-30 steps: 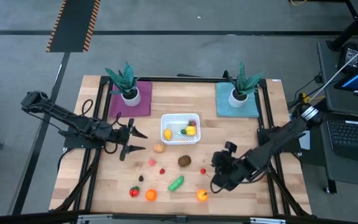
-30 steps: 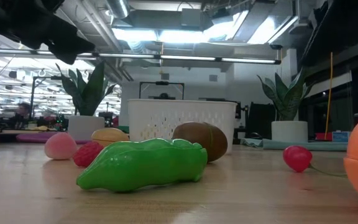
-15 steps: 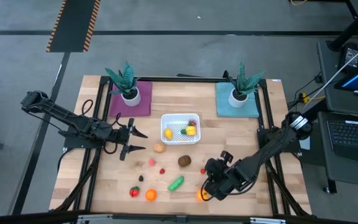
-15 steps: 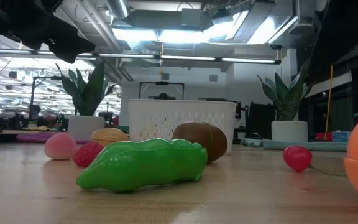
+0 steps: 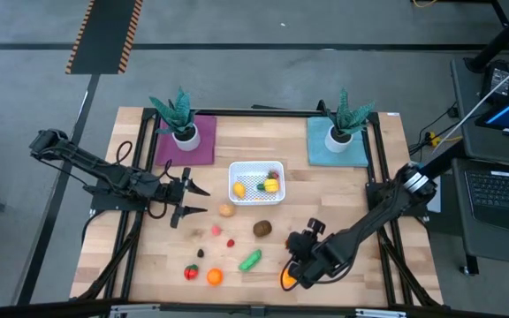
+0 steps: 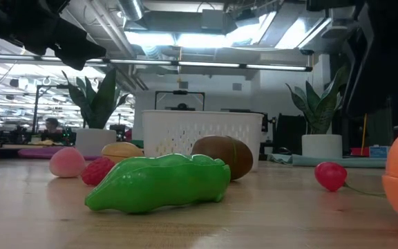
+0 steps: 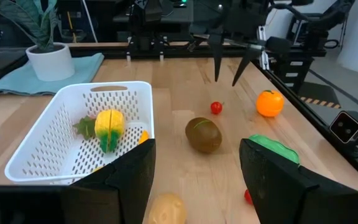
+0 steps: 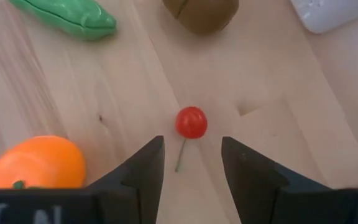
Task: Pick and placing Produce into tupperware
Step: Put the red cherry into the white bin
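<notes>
White tupperware [image 5: 256,184] sits mid-table, between and just in front of 2 potted plants [image 5: 178,115], one on a purple mat [image 5: 200,146], one on a teal mat [image 5: 353,148]. Inside it: 2 yellow pieces clear, lemon [image 5: 239,190] and a yellow-green one [image 5: 271,185]; anything else in there I can't make out. Loose produce on the wood, all on the front side of the tupperware, count 10: tan potato [image 5: 226,210] just beside it, brown kiwi [image 5: 262,229], pink piece [image 5: 216,231], strawberry [image 5: 231,242], small dark bit [image 5: 200,253], red tomato [image 5: 190,273], 2 oranges [image 5: 214,276] and [image 7: 270,103], green pod [image 5: 251,260], cherry [image 8: 191,122]. Left gripper [image 5: 188,199] parked left of the tupperware, fingers spread, empty, same spot as before. Right gripper [image 8: 191,149] also spread and empty, hanging over the cherry with the second orange just beside it. Over the last second the right arm swung in, farther from the tupperware and toward that orange; no produce has moved.
</notes>
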### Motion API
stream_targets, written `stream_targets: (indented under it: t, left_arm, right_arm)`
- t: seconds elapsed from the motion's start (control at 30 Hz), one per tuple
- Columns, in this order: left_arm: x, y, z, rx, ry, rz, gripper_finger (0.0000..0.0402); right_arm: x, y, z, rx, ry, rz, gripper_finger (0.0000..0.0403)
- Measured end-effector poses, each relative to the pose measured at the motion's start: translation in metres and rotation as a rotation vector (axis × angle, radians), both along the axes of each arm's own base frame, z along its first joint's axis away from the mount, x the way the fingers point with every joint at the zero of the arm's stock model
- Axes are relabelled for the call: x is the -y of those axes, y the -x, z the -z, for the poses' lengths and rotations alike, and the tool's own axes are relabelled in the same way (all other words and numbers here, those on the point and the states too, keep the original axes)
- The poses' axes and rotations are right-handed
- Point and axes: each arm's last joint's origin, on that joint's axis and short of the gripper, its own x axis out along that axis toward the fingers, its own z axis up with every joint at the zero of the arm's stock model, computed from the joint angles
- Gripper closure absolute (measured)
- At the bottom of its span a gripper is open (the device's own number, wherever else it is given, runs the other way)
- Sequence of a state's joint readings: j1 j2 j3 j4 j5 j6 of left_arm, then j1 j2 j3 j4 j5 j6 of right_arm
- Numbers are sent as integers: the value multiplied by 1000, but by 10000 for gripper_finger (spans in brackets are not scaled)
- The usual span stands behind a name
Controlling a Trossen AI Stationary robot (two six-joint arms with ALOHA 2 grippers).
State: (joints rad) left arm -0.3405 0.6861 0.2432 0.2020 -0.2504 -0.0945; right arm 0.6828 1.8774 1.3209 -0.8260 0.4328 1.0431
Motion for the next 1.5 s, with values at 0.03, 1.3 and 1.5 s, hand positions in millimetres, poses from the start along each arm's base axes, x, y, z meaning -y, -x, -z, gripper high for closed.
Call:
stream_targets:
  t: [0.03, 1.3, 1.5]
  left_arm:
    - [0, 0, 0, 0, 0, 0, 177]
    - [0, 0, 0, 1, -45, 11, 177]
    - [0, 0, 1, -4, -47, 11, 177]
  right_arm:
    - [0, -1, 2, 1, 0, 1, 240]
    - [3, -17, 18, 22, -23, 43, 238]
    - [5, -18, 21, 11, -19, 41, 208]
